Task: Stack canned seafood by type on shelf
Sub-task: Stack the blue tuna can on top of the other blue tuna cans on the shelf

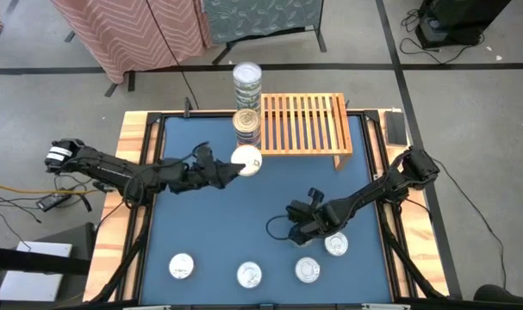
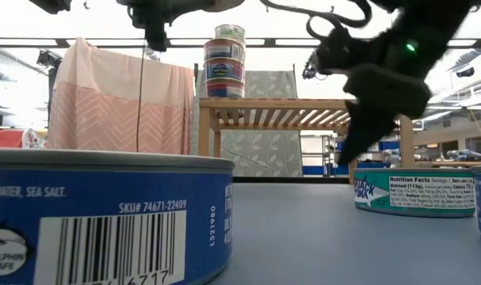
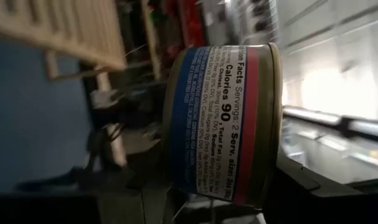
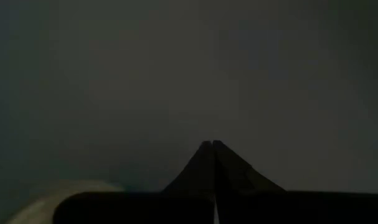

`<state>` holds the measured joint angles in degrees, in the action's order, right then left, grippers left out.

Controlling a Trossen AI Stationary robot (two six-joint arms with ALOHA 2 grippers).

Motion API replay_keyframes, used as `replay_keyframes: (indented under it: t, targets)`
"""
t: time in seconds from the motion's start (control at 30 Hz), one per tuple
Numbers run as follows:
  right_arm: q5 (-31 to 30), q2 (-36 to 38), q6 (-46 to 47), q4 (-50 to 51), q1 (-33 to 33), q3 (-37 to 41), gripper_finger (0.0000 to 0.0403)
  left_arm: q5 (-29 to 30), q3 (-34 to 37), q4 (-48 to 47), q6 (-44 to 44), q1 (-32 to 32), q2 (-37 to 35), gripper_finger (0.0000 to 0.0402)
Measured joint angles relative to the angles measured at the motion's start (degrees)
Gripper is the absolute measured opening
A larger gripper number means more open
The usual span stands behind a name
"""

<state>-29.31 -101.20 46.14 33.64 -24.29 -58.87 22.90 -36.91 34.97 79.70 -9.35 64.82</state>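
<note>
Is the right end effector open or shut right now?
Shut: the right end effector has its two dark fingers pressed together to a point, holding nothing, above the blue table.

One low light-wood slatted shelf point(image 1: 306, 123) stands on the table. Four small flat round silver-topped tins point(image 1: 182, 267) lie loose along the near edge. Two stacks of tins point(image 1: 246, 79) rise on the shelf; their counts cannot be told. One blue-and-red labelled tin point(image 3: 223, 121) is held aloft.
</note>
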Motion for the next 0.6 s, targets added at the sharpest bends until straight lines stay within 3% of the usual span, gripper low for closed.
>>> replay_keyframes:
  t: [0.37,0.5,0.6]
  targets:
    - [-5.8,0.0,-5.8,7.2,0.1,-10.8,0.0,-0.3,-0.1,1.9,-1.5,7.9,-2.5,0.0197]
    - [-7.1,0.0,-6.1,9.7,0.2,-13.0,0.0,-0.9,-0.5,0.4,1.0,10.8,-3.7,0.0197]
    - [-7.4,0.0,-6.6,10.0,0.3,-13.7,0.0,-4.5,-2.1,-5.1,3.2,13.3,-5.7,0.0196]
